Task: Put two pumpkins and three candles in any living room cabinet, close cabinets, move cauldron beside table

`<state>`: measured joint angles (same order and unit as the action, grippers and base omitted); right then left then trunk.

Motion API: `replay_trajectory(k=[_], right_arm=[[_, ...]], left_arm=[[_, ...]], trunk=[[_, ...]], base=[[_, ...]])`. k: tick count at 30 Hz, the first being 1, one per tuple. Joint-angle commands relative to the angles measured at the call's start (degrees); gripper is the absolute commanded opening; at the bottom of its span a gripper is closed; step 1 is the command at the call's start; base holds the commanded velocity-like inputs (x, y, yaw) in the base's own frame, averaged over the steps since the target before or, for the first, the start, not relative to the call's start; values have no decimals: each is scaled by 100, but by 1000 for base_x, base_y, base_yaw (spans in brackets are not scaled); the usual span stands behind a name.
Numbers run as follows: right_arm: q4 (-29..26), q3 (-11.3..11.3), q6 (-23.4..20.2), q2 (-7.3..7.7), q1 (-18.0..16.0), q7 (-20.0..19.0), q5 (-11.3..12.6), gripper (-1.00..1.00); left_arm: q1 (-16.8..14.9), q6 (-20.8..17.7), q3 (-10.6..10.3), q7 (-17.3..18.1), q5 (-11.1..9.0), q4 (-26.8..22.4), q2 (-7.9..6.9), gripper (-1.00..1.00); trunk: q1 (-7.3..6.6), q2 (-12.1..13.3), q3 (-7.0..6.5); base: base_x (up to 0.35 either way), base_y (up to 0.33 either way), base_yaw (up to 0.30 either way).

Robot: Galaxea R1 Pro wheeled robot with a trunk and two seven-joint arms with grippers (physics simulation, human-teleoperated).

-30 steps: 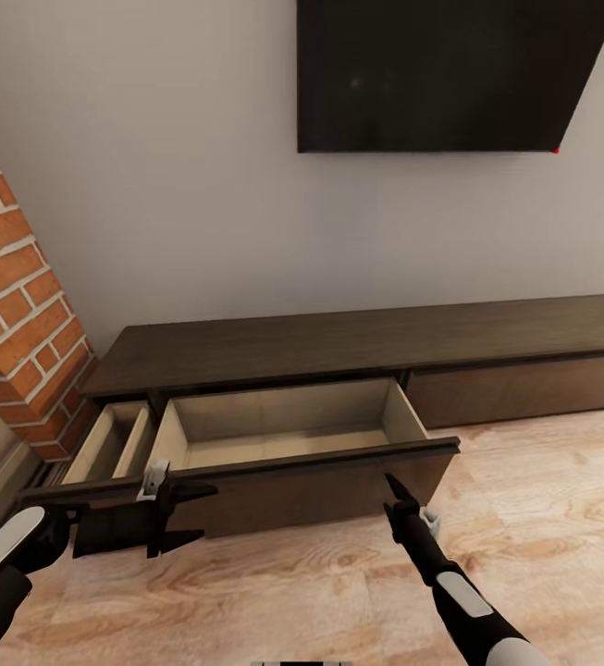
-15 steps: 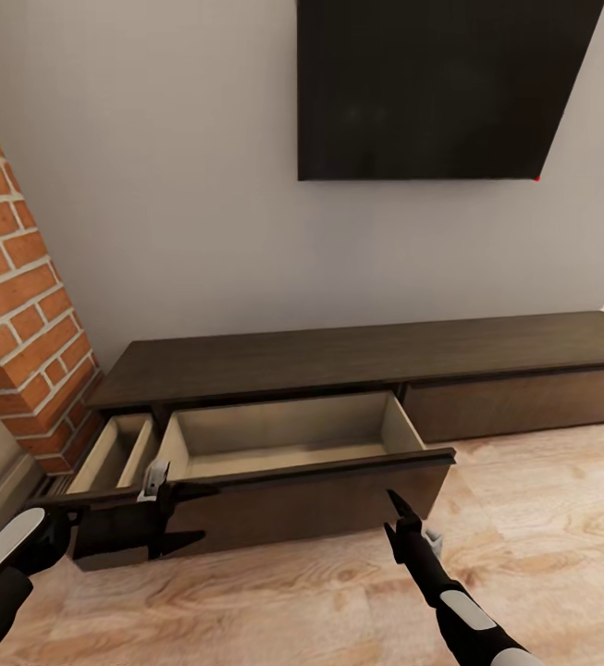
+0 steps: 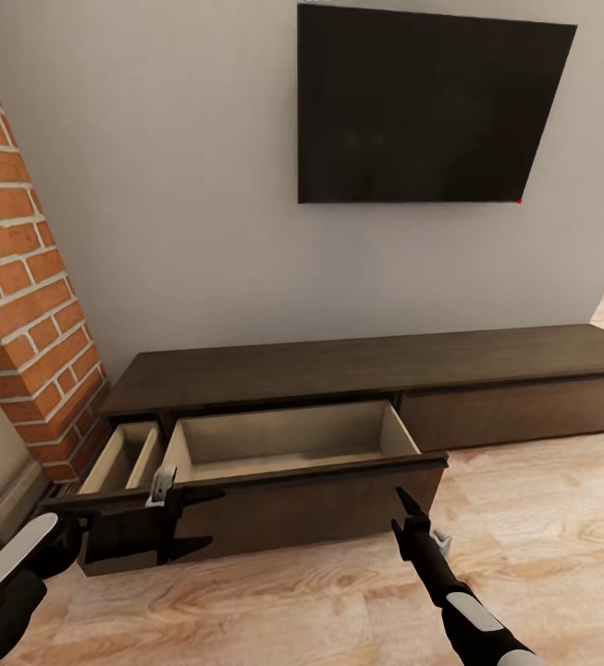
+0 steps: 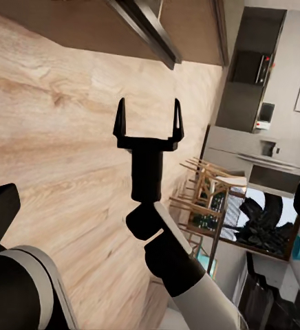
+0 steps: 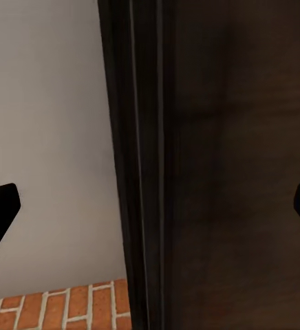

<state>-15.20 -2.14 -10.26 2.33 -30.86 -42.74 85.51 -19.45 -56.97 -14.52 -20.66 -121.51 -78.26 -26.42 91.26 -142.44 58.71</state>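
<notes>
The cabinet (image 3: 366, 361) is a long, low dark-brown unit against the grey wall. Its wide drawer (image 3: 283, 442) is pulled out, and the beige inside is empty. A narrower drawer (image 3: 121, 458) at the cabinet's left end is also out. My left gripper (image 3: 195, 520) is open, just in front of the wide drawer's front panel (image 3: 320, 504) near its left end. My right gripper (image 3: 401, 511) is open in front of that panel's right end; its two spread prongs also appear in the left wrist view (image 4: 148, 122). The dark cabinet wood (image 5: 232, 165) is close ahead in the right wrist view. Pumpkins, candles, cauldron and table are out of view.
A red brick column (image 3: 24, 305) stands at the cabinet's left end. A black TV (image 3: 422, 106) hangs on the wall above. Light wooden floor (image 3: 542, 518) stretches in front and to the right. Wooden chairs (image 4: 205, 185) show far off in the left wrist view.
The whole picture has shifted: the cabinet now sits lower and slightly smaller and more of the TV shows, so the camera moved. Both drawers stay out and both grippers stay open.
</notes>
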Motion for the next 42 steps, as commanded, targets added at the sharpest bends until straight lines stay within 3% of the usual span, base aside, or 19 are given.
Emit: replay_trajectory(k=[1,10,42], right_arm=[[16,-23,-41,9,-2,-21,64,100],[93,-23,-79,32,15,-184,79,100],[96,-23,85,31,18,-194,73,100]], left_arm=[[-5,0,-6,-52,-58,5,0,100],[-7,-7,-7,-52,-65,29,14,100],[-15,-7,-8,-52,-74,30,14,100]], trunk=[[-24,39,-13],[-221,400,-175],[-924,1684,-749]], base=[[0,0,0],[0,0,0],[0,0,0]])
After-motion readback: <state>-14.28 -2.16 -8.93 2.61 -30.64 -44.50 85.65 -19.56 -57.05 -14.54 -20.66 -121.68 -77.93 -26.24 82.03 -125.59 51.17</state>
